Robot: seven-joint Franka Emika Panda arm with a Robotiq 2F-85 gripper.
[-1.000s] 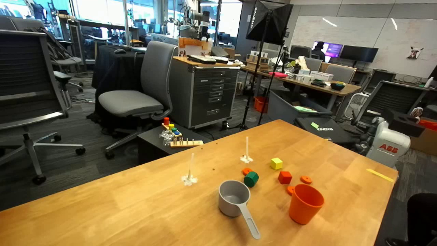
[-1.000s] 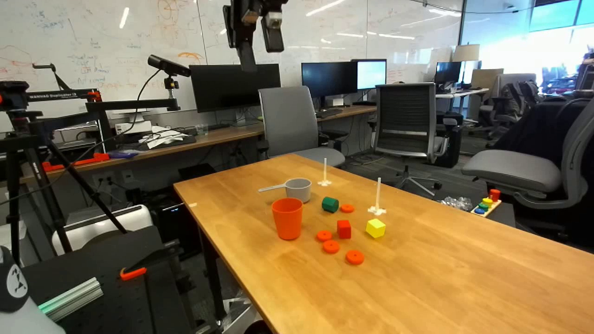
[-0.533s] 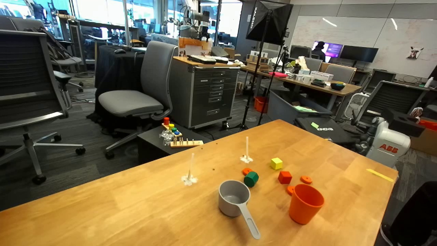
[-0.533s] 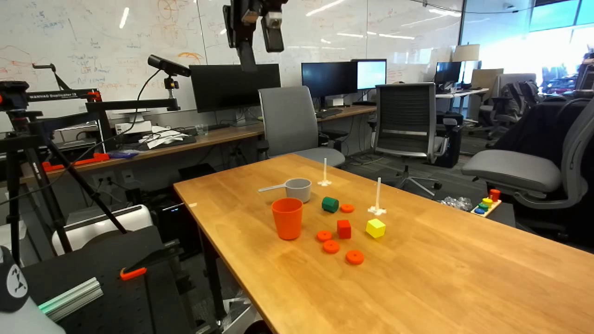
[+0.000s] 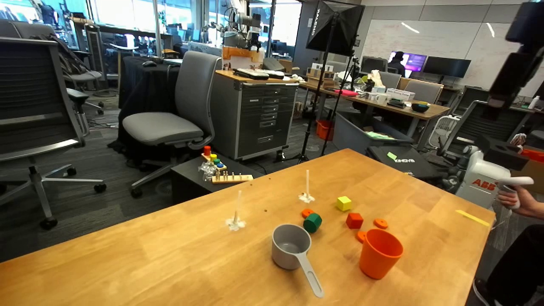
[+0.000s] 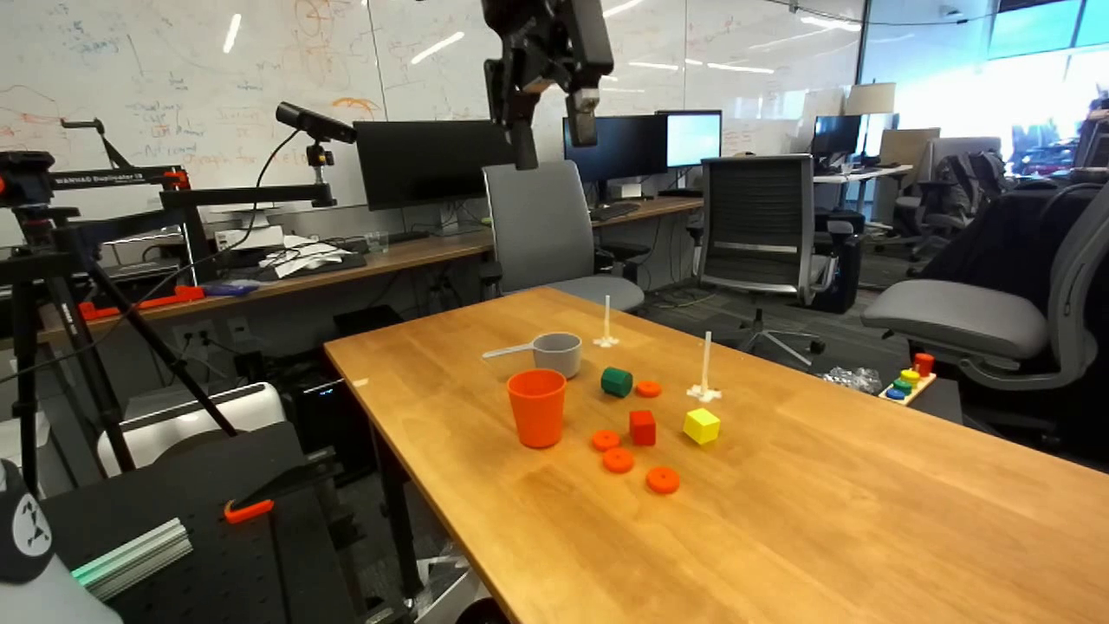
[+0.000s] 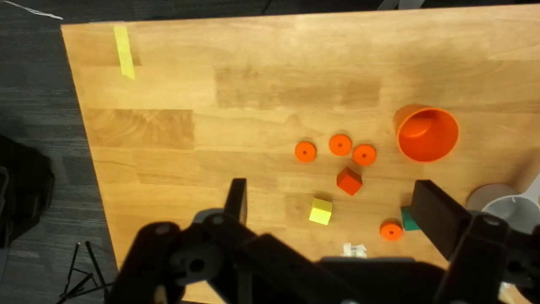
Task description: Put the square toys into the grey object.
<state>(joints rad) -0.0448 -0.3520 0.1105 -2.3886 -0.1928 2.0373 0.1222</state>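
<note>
One end effector [image 6: 554, 146] gapes wide, aloft.

Bright glass windows [image 5: 123, 19] are seen beyond a dark grey drawer cabinet [image 5: 263, 119]; a marker-scribbled whiteboard [image 6: 338, 61] is fronted by a rectangular black monitor [image 6: 433, 165]. Grey office chairs [image 5: 193, 91] are spread over dark grey carpet [image 5: 108, 212].

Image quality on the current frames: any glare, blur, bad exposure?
In both exterior views, windows blown out, bright streaks glaring off the whiteboard; in an exterior view, the arm at top right dark and soft-edged; in the wrist view, gripper nearly black with little detail, yellow cube clear, with a faint shadow.
</note>
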